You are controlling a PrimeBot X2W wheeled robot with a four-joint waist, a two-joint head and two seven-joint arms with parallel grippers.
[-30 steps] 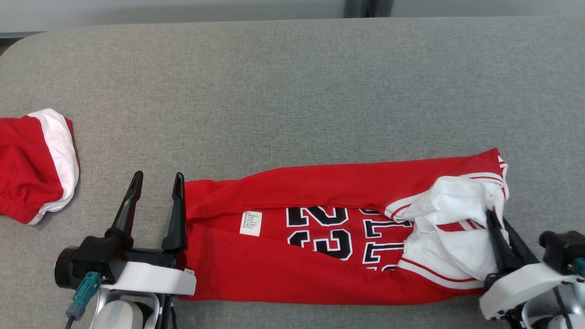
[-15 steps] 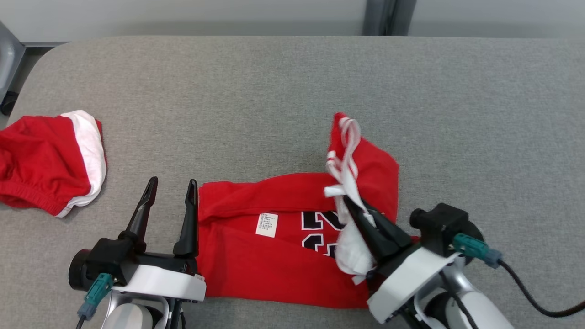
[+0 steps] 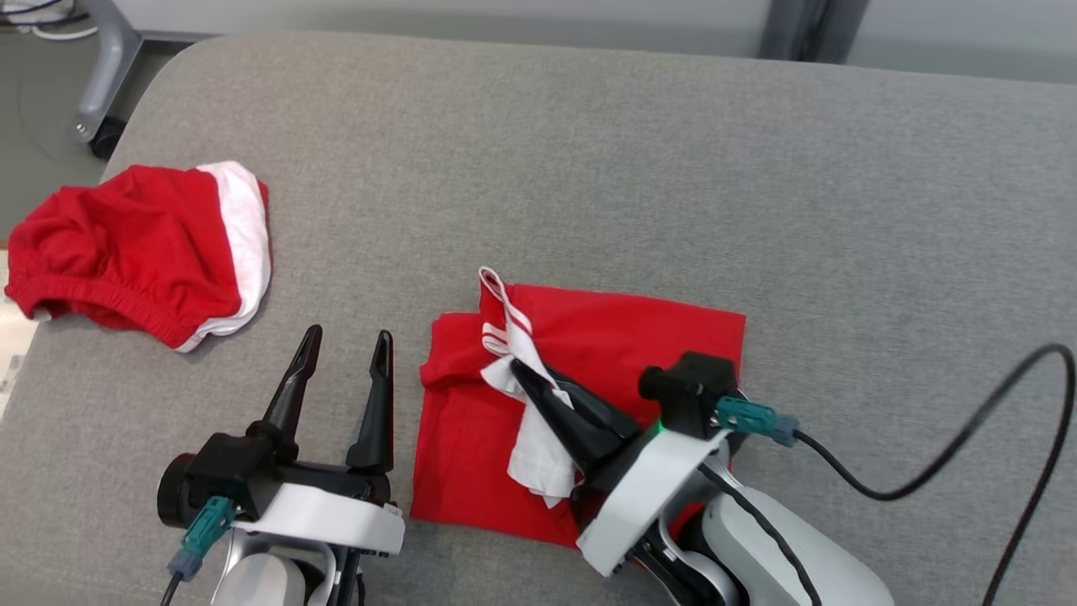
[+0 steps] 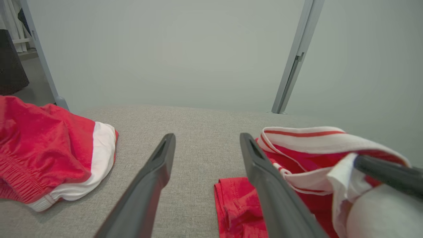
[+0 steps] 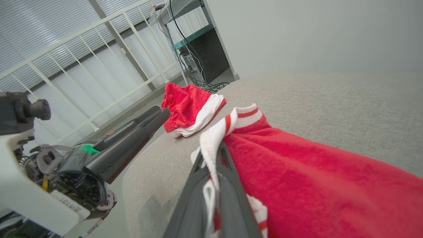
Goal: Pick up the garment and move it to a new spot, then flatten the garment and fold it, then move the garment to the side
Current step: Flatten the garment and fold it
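Right claw (image 3: 518, 369) pinches the jersey (image 3: 639, 328) by its white trim; left claw (image 3: 349, 333) spread wide, jersey just to its right.

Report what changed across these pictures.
The right hand, shut on the white-trimmed end of the jersey, carried it toward the robot's left over the rest, folding the jersey in half. The left hand stayed open beside it; the red shorts lay unmoved.

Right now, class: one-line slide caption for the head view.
Right gripper pinches the white trim of the red jersey, doubled over on the grey table; open left gripper beside it.
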